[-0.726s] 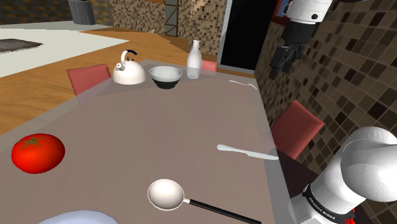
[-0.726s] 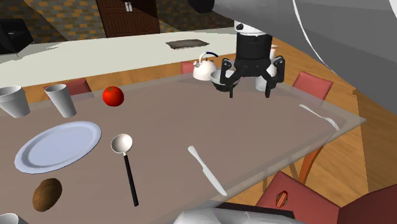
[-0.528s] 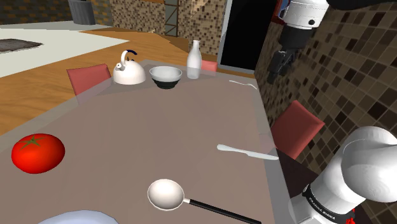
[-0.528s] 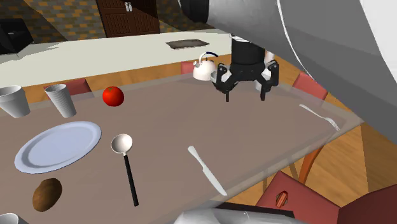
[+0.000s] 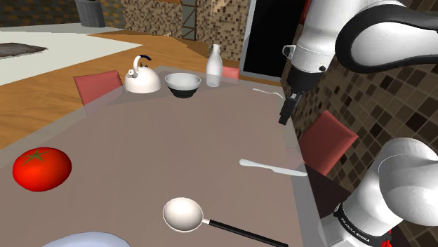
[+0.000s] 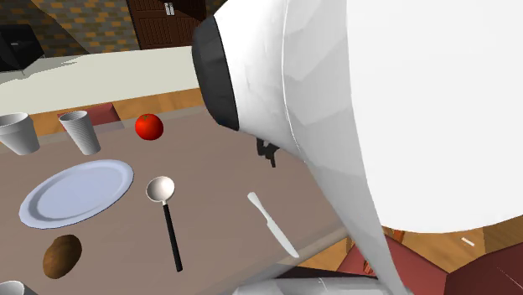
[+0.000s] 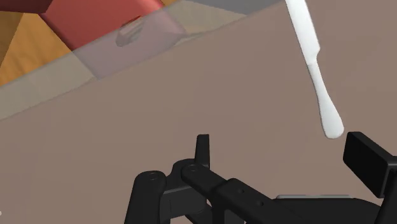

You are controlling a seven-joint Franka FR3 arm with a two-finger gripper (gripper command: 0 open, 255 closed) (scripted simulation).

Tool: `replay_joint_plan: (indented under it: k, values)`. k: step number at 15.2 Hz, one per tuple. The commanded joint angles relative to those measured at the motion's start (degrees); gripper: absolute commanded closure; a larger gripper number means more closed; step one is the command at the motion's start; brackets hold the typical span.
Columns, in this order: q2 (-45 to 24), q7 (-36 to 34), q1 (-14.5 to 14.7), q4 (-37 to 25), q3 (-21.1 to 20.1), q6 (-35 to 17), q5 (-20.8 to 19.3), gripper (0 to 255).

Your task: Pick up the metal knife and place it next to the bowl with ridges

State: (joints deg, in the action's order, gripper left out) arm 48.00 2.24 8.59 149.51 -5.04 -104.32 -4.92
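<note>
Knife (image 5: 272, 167) lies flat on the bench (image 5: 175, 140), close to the edge at the shoulder view's right. It is plain white. Nothing holds it.

The tool (image 5: 283, 119) hangs in the air over that same edge, between the knife and a small fork (image 5: 268, 92). Its two black fingers (image 7: 202, 150) stand apart with only bare bench between them. In the wrist view the knife's round end is just beside one finger, not between the two.

A big spoon (image 5: 184, 212) with a black handle lies near the knife.

The bowl (image 5: 183, 84) sits at the far end of the bench, well apart from the knife. It is dark outside and white inside. A white kettle (image 5: 142, 77) stands on one side of it and a bottle (image 5: 215, 67) on the other.

A red tomato (image 5: 42, 168), a plate (image 6: 75, 191), two cups (image 6: 80, 131) and a brown potato (image 6: 62, 255) are on the bench too.
</note>
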Motion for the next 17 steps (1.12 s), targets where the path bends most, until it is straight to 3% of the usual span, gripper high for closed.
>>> replay_joint_plan:
  k: [1, 10, 17]
  values:
    - [0.15, 0.75, 1.86, 3.43, -1.31, -3.38, 0.21, 0]
    - [-3.82, 3.35, 9.85, 16.41, -7.27, -20.14, 0.47, 0]
    - [-8.03, 2.85, 8.88, 19.63, -7.83, -27.63, -0.59, 0]
